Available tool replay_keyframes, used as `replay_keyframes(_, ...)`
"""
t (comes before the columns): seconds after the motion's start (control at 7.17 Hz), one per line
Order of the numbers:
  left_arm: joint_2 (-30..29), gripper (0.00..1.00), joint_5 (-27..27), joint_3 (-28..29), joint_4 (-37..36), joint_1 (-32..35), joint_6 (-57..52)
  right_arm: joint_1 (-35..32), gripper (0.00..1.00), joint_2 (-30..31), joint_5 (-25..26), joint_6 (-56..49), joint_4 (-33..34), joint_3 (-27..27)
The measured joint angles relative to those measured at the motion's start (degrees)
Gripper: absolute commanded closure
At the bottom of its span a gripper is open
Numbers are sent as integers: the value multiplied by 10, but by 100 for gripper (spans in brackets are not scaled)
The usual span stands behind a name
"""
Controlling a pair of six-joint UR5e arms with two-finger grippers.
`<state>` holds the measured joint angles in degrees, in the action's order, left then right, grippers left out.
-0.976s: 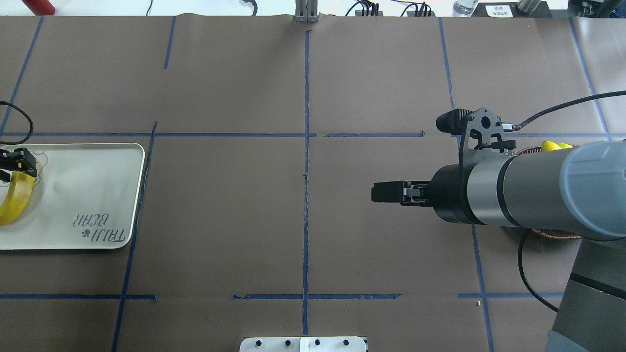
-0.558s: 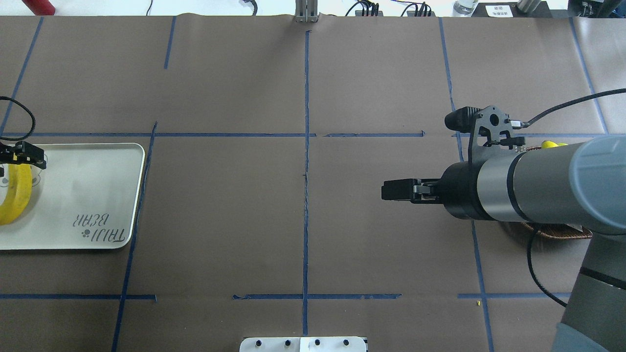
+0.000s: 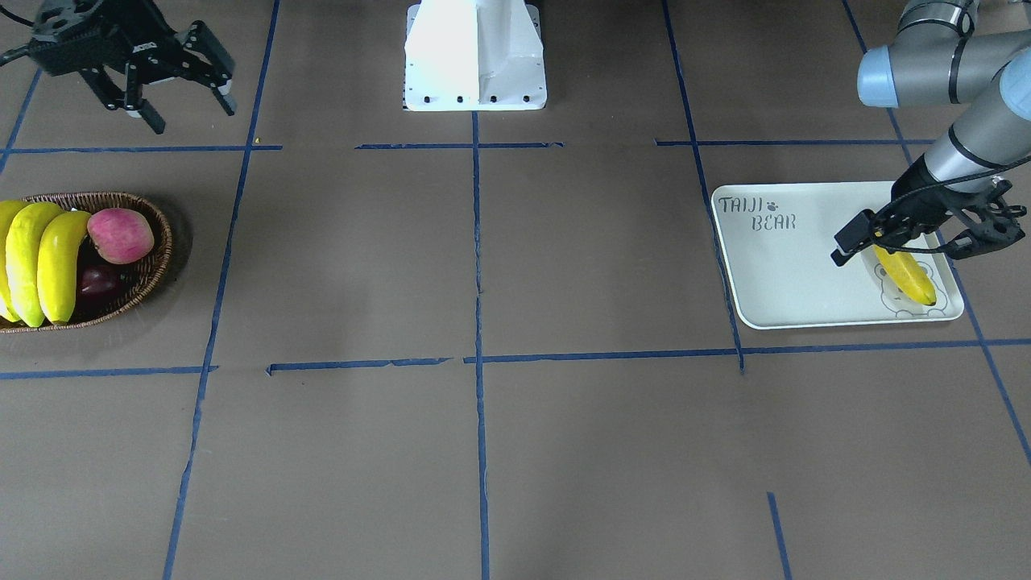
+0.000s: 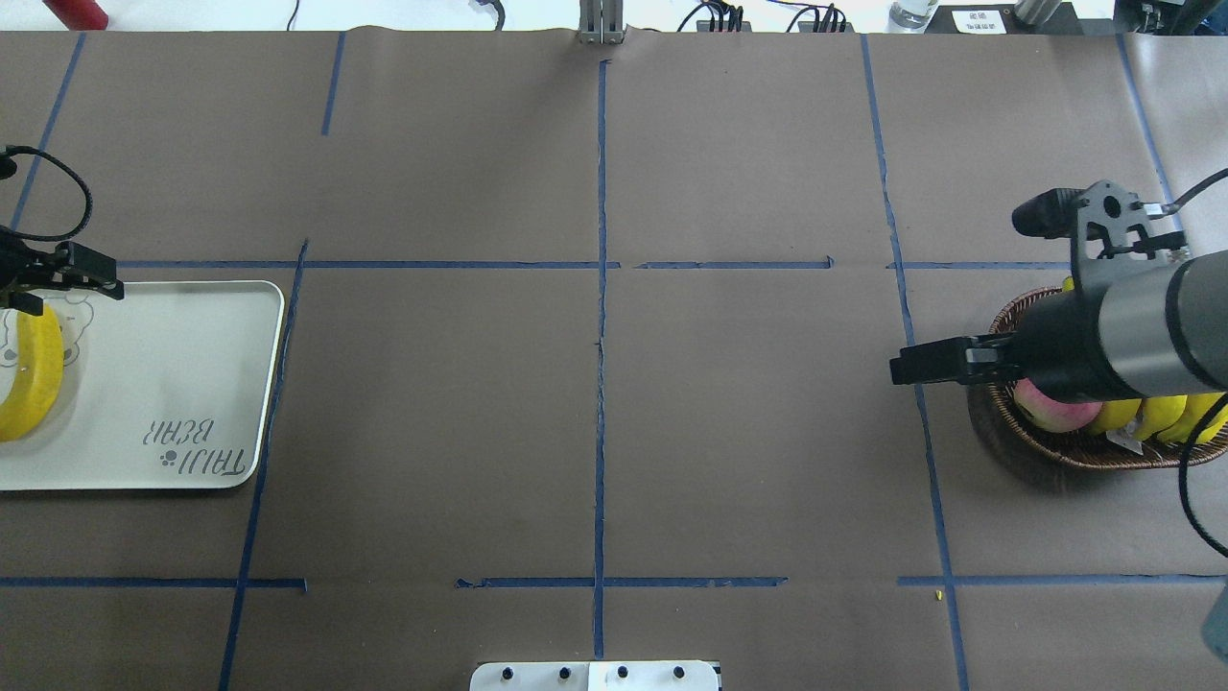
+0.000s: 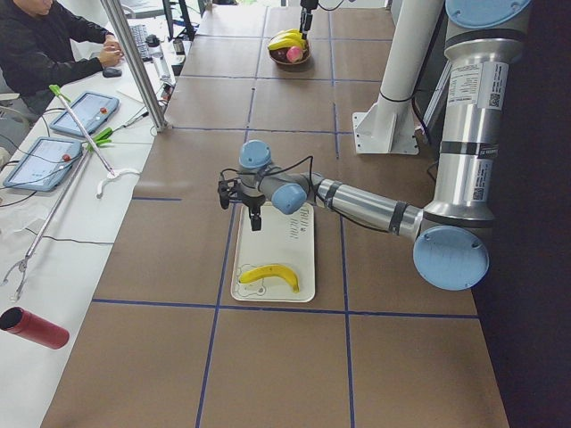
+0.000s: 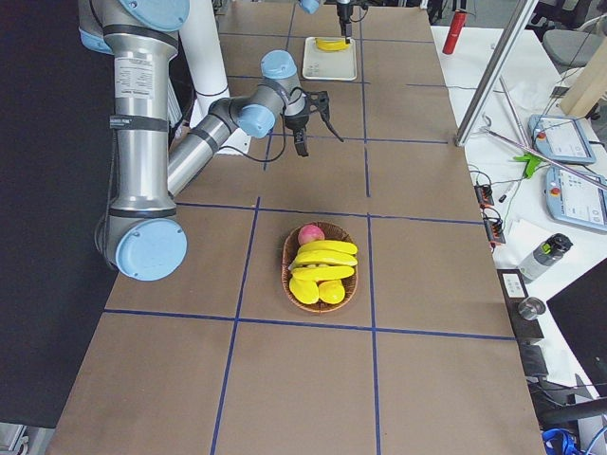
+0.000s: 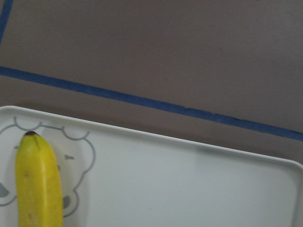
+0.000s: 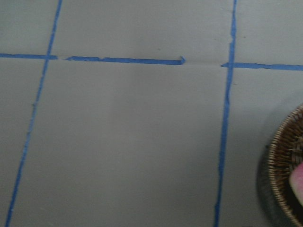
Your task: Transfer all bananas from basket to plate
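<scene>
Yellow banana on plate, tip under hovering left end effector.

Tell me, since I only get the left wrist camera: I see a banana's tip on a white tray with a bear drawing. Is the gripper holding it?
Observer: No. The front-facing view shows the left gripper open above the banana, which lies on the plate.
Visitor: Are there more bananas somewhere?
Observer: Yes, three bananas lie in the basket, far off on the robot's right side.
Visitor: What's the other arm doing?
Observer: The right gripper hangs open and empty, off to the side of the basket nearer the robot.
</scene>
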<state>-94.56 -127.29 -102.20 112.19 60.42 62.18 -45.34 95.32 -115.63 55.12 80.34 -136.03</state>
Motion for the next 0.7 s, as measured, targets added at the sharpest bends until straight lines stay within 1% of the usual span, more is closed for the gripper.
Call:
replay_keyframes(0.14, -34, 0, -7, -11, -6, -19, 66, -26, 0, 33, -10, -39, -6, 14)
replay_keyframes(0.28, -71, 0, -6, -18, -10, -51, 126, -55, 0, 57, -25, -81, -20, 39)
replay_keyframes(0.42, -105, 0, -3, -21, -12, -83, 181, -93, 1, 73, -57, -123, -37, 69)
replay_keyframes(0.56, -131, 0, 10, -22, -13, -111, 225, -123, 1, 80, -86, -147, -45, 96)
replay_keyframes(0.7, -148, 0, 33, -22, -13, -137, 254, -138, 4, 83, -101, -158, -48, 122)
